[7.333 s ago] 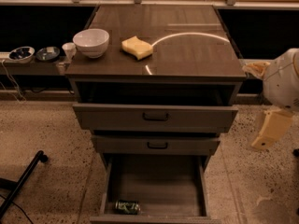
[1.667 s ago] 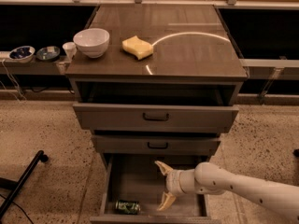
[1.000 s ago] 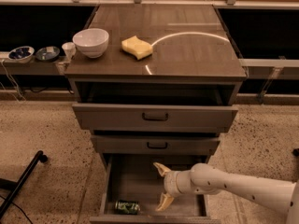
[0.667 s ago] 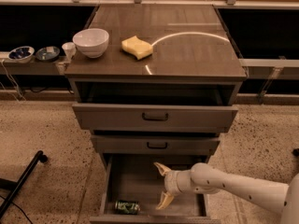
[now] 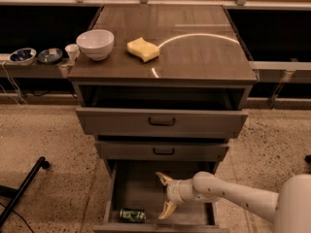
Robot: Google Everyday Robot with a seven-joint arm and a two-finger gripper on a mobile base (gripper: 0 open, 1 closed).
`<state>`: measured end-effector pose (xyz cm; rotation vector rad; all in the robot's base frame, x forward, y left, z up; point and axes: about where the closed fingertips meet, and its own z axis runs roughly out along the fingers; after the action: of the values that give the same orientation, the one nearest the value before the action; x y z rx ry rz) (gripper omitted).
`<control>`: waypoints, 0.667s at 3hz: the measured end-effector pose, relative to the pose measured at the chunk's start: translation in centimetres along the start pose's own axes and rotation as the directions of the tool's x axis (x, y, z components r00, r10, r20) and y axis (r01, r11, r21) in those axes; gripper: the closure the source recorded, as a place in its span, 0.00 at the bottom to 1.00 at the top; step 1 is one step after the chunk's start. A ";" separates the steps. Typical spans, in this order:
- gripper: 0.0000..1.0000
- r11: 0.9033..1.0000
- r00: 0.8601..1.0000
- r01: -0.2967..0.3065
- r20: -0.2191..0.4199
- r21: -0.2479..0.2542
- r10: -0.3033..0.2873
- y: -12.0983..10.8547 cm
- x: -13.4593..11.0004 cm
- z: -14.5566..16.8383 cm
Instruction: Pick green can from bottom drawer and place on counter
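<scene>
The green can (image 5: 132, 215) lies on its side on the floor of the open bottom drawer (image 5: 142, 191), near its front left corner. My gripper (image 5: 164, 195) reaches into the drawer from the right, just right of the can and not touching it. Its two pale fingers (image 5: 167, 208) are spread apart with nothing between them. The glossy dark brown counter (image 5: 194, 52) tops the cabinet and shows a curved light reflection.
A white bowl (image 5: 95, 43) and a yellow sponge (image 5: 143, 49) sit on the counter's left half. Two upper drawers (image 5: 162, 122) are pulled slightly out above the bottom one. Small dishes (image 5: 36, 56) stand on a ledge at left. A black bar (image 5: 22, 190) lies on the speckled floor.
My arm came in from the far right and down into the bottom drawer. Over the last second the gripper has moved slightly left toward the can, staying open beside it.
</scene>
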<state>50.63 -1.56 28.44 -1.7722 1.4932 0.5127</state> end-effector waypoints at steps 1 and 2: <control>0.13 1.000 1.000 0.006 0.006 -0.026 -0.006 -0.2 0.4 2.3; 0.13 0.999 1.000 -0.011 -0.009 -0.052 0.010 -1.0 0.6 4.6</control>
<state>52.49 1.60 25.36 -1.8103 1.5085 0.5542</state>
